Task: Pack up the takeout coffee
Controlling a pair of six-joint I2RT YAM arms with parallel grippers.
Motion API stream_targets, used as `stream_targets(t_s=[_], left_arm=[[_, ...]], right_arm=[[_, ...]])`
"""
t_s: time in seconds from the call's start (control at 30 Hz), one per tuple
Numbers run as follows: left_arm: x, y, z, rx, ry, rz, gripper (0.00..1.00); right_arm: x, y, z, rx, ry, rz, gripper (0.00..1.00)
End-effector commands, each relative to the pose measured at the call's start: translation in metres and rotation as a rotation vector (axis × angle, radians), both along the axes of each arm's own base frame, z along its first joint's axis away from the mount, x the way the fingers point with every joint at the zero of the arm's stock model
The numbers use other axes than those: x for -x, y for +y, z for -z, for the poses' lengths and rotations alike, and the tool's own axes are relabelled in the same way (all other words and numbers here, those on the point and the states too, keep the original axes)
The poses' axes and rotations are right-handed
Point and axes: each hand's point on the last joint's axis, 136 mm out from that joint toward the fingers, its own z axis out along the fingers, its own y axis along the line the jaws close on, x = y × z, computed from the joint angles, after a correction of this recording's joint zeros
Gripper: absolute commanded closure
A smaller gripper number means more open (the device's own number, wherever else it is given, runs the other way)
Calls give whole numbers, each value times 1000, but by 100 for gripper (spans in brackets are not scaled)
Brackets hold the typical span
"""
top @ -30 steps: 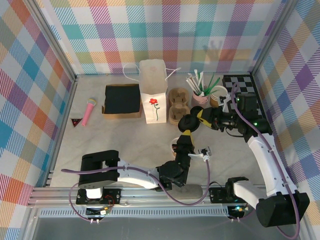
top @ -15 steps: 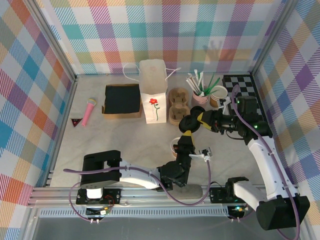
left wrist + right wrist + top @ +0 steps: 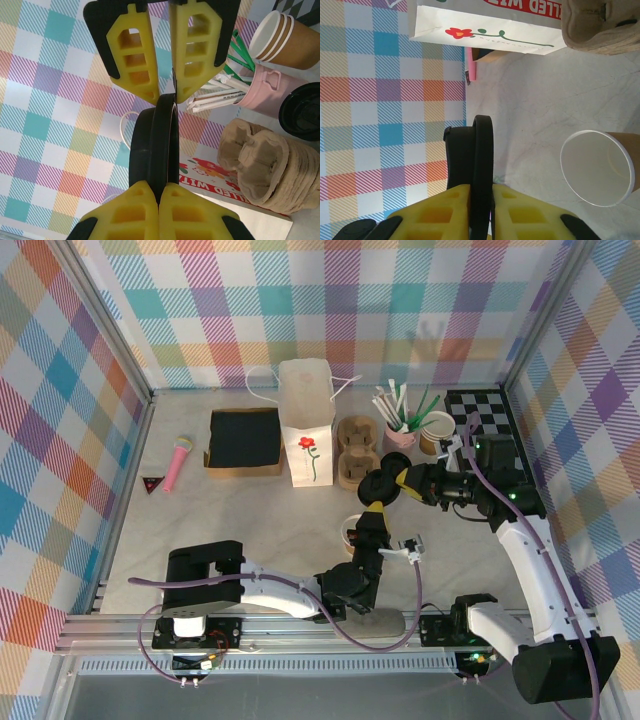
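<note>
Top: right gripper (image 3: 390,483) clamped on the lid (image 3: 377,486), just far-right of the open cup (image 3: 349,531) on the counter (image 3: 260,520). Left wrist: left gripper (image 3: 160,189) together, pinching the lid's edge. Right wrist: lid stands edge-on; best to level it, centre it over the rim, then press.

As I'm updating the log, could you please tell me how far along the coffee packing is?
Done: nothing packed yet; the cup stands open, lidless. In hand: both the left gripper and the right gripper pinch the lid edge-on. To do: press the lid on, then put the cup in the paper bag.
</note>
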Motion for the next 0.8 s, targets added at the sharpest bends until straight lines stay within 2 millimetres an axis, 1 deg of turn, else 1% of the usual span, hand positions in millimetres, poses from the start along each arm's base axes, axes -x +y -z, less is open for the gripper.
stream_targets(t_s=[0.0,0.17,0.33,0.5,0.63,0.77], left_arm=[[-3,-3,-7,43,-7,-3,100],[-3,-3,-7,43,-7,-4,100],[-4,-2,-6,41,-5,-10,100],[-4,-2,-6,44,-3,-15,89],[-4,0,-5,50,1,-18,73],[-4,6,-9,78,7,-19,63]], right_arm=[[8,3,-2,-25,-8,-33,85],[7,4,-2,-26,-9,-33,91],[7,4,-1,-32,-5,-28,94],[4,4,0,-47,1,-17,95],[1,4,-2,-52,-8,-8,96],[-3,4,-5,-61,-20,0,96]])
